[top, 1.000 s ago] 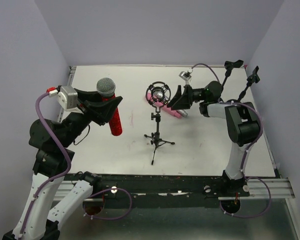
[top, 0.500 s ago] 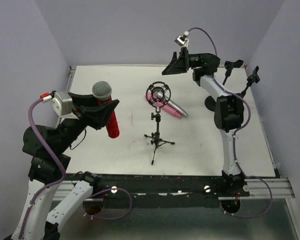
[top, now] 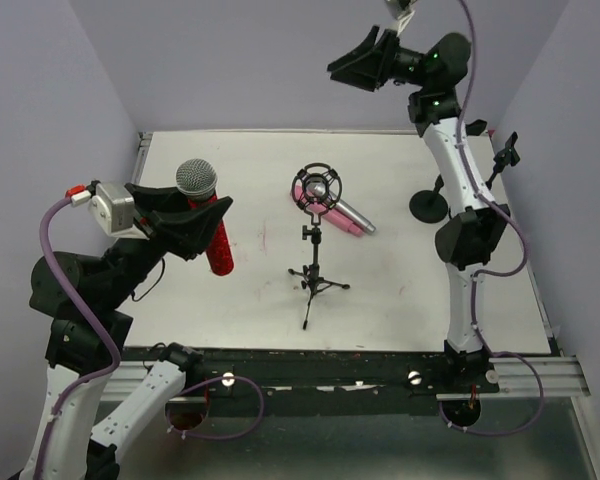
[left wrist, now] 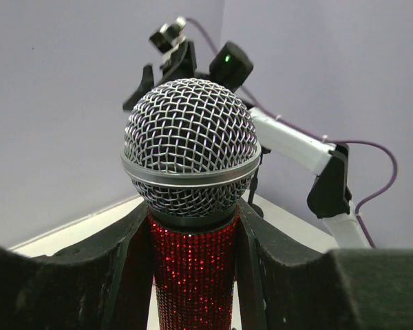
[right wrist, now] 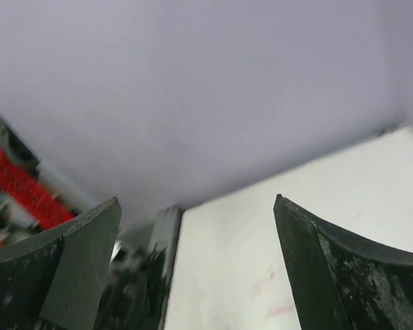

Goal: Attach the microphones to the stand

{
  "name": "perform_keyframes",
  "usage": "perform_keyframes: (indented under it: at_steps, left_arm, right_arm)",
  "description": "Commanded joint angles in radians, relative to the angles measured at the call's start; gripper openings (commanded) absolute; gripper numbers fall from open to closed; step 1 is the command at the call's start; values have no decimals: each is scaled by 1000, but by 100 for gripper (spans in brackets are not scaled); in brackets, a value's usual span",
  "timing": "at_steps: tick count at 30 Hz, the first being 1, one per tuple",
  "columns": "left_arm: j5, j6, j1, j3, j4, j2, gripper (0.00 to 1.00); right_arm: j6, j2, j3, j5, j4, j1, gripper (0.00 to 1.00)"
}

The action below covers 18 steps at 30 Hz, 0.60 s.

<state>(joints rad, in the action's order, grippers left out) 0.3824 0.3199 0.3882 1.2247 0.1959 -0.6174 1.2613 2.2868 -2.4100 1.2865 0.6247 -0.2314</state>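
White table (top: 400,290): three microphones (top: 220,255), three stands (top: 311,240)

Tripod stand (top: 314,272) on table (top: 230,300), two microphones (top: 352,217) lying behind it, third microphone (top: 218,248) left, in left tool (top: 204,226).

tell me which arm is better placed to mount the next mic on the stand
Left. The left fingers clamp the red microphone head-up, left of the stand. The right fingers are open, empty and raised high near the back wall.
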Motion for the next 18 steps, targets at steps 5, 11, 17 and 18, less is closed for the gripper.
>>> perform_keyframes:
  at_steps: [5,11,17,18]
  left_arm:
    - [-16,5,3,18,-45,-30,0]
    - [16,-13,3,22,-88,-77,0]
    - [26,-41,3,58,-128,-128,0]
    - [33,-42,1,64,-134,-131,0]
  right_arm:
    - [-1223,-267,-42,-835,-1070,-23,100]
    - [-1309,-604,532,-866,-844,-23,100]
    - [-1264,-866,828,-913,-888,-23,95]
    - [-1267,-906,874,-858,-916,-23,94]
